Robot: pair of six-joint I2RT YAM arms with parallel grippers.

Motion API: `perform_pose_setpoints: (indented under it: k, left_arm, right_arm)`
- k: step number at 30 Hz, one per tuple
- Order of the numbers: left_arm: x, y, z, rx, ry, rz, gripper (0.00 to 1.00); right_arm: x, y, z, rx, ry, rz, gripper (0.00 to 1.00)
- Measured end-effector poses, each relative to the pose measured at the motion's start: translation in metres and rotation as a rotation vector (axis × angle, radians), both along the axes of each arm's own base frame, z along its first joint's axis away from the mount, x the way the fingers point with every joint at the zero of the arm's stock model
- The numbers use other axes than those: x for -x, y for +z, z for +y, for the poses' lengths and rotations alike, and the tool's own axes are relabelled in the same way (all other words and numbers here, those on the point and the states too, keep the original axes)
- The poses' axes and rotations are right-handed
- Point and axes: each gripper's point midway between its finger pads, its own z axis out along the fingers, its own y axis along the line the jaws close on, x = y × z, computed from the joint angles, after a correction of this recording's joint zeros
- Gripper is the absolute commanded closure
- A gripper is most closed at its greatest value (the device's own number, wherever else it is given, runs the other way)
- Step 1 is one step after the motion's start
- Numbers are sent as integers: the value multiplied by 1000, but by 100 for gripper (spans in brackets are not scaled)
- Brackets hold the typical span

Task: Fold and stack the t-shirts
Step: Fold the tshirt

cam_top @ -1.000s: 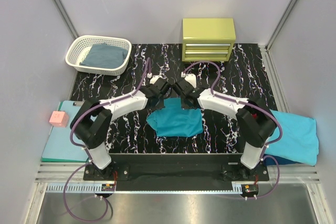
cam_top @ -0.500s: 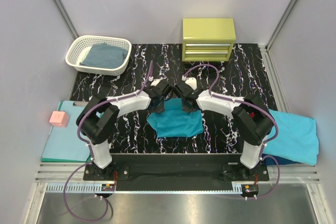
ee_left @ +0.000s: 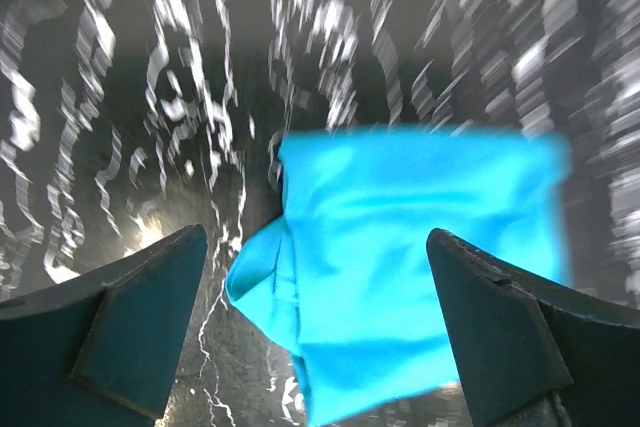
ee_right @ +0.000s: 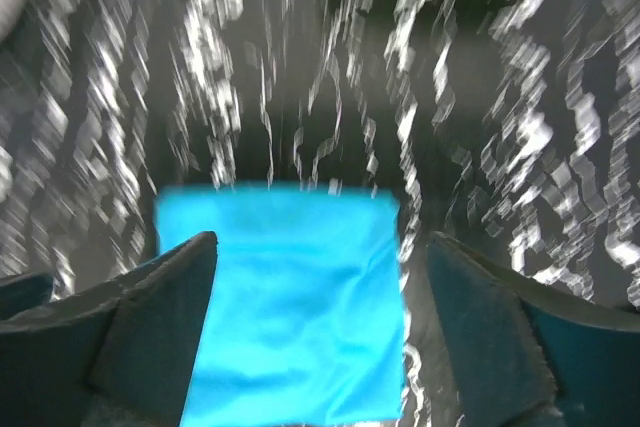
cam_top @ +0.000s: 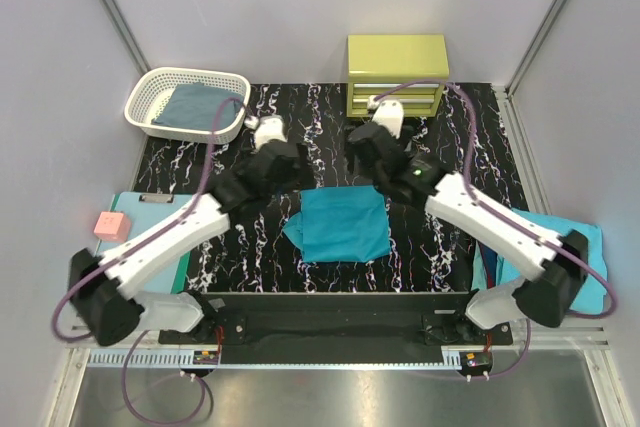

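Note:
A teal t-shirt (cam_top: 338, 225) lies folded into a rough square in the middle of the black marbled table (cam_top: 440, 247). Its left edge bulges out in a small flap. My left gripper (cam_top: 288, 163) hangs in the air behind the shirt's back left corner, open and holding nothing. My right gripper (cam_top: 362, 155) hangs behind the back right corner, also open and empty. From the left wrist, the shirt (ee_left: 400, 257) lies below the wide-spread left gripper (ee_left: 315, 237). The right wrist view shows the same shirt (ee_right: 295, 297) below the right gripper (ee_right: 322, 239). Both wrist views are blurred.
A lighter turquoise shirt (cam_top: 565, 257) lies over a dark blue one (cam_top: 528, 303) at the table's right edge. A white basket (cam_top: 188, 103) at the back left holds a grey-blue folded cloth (cam_top: 200, 105). A yellow-green drawer chest (cam_top: 396, 75) stands at the back. A mint clipboard (cam_top: 120, 272) with a pink block (cam_top: 112, 226) lies at the left.
Both grippers were shut at the shirt's back edge; they have opened, let it go and risen back toward the far side. The shirt lies flat.

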Motion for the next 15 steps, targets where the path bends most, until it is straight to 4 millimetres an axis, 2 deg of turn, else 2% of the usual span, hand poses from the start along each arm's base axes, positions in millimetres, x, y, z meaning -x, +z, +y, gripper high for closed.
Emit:
perform_pose_setpoints:
  k: [2,4,6,11,15]
  left_arm:
    - [7,37,14,52,24,-81,1]
    - [13,48,28,51,52,-103,1]
    - [21,44,41,16,73,-87,1]
    - [51,12,72,-117,99,9,1]
    - [71,16,97,-150,124,11,1]
  right_arm:
    - [0,41,-11,-43,-29,-88,0]
    - [4,55,-23,-46,-53,-122,0]
    - [9,51,-34,-15,-70,-114,0]
    - [26,8,-54,110,-74,-11,0]
    - [41,-3,-73,149,-81,15,0]
